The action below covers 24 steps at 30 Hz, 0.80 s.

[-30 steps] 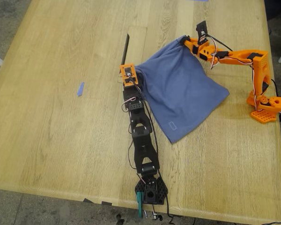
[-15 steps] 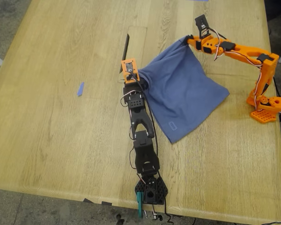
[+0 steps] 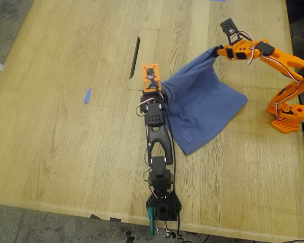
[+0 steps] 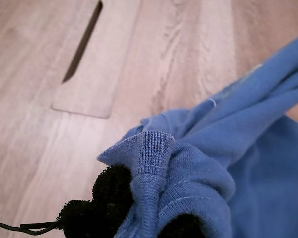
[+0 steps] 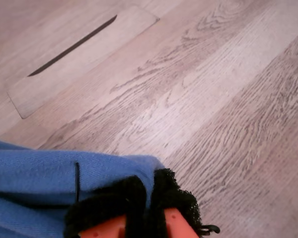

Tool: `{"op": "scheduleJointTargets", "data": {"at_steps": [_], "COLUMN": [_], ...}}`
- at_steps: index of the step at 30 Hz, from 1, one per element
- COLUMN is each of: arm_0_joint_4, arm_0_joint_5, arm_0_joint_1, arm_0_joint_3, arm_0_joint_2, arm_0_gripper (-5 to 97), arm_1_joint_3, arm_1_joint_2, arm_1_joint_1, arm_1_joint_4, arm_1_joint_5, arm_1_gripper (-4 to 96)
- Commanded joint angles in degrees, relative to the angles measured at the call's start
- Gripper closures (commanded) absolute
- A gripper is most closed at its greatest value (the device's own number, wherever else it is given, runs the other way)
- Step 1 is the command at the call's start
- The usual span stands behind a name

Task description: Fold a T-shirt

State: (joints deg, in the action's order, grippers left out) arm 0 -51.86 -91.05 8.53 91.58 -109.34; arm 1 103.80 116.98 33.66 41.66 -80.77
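**Both grippers pinch the T-shirt's top edge, cloth hanging between them**

The first gripper [image 3: 160,85], on the black arm with the orange head, has its black padded jaws pressed onto a bunched, ribbed edge of the T-shirt [image 3: 202,101]. In the first wrist view the gripper [image 4: 146,208] shows dark pads on either side of a thick fold of blue knit [image 4: 248,163], and the cloth runs away from it in taut ridges.

The second gripper [image 3: 213,50], on the orange arm, is likewise closed on the shirt. In the second wrist view [image 5: 146,196] its padded tips squeeze a thin corner of blue fabric [image 5: 35,173].

In the exterior view the shirt's upper edge is lifted and stretched between the two grippers, sagging slightly in the middle. The rest of the shirt drapes down onto the table [image 3: 66,152] and spreads toward the near edge, ending in a pointed corner just beside the black arm. A small pale label [image 3: 186,135] shows near that corner. No print is visible on the side that faces up.

The first gripper hangs over the near end of an inset panel [image 3: 148,50] in the tabletop, which has a dark slot [image 3: 135,56] along one side. A small blue strip [image 3: 86,95] lies well apart at the exterior view's left. The orange arm's base [image 3: 286,121] stands at the exterior view's right, the black arm's base [image 3: 163,205] at the table's near edge.
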Motion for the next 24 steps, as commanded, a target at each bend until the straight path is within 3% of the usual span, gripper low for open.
{"op": "scheduleJointTargets", "data": {"at_steps": [1, 10, 24], "arm_0_joint_4": [-5.3, -16.6, -22.3], "arm_0_joint_5": [-0.9, -1.5, -2.5], "arm_0_joint_1": [-2.2, -9.0, -24.7], "arm_0_joint_3": [0.6, 4.0, 9.1], "arm_0_joint_2": [-15.0, -24.0, -32.2], "arm_0_gripper": [92, 92, 92], "arm_1_joint_3": [-1.3, 0.4, 13.8], "arm_1_joint_2": [5.7, 16.3, 37.0], "arm_1_joint_1": [-0.4, -4.7, -10.1], "arm_1_joint_4": [5.8, 21.5, 36.2], "arm_1_joint_5": [-0.5, -0.1, 0.1], "arm_1_gripper": [91.3, 91.3, 91.3]}}
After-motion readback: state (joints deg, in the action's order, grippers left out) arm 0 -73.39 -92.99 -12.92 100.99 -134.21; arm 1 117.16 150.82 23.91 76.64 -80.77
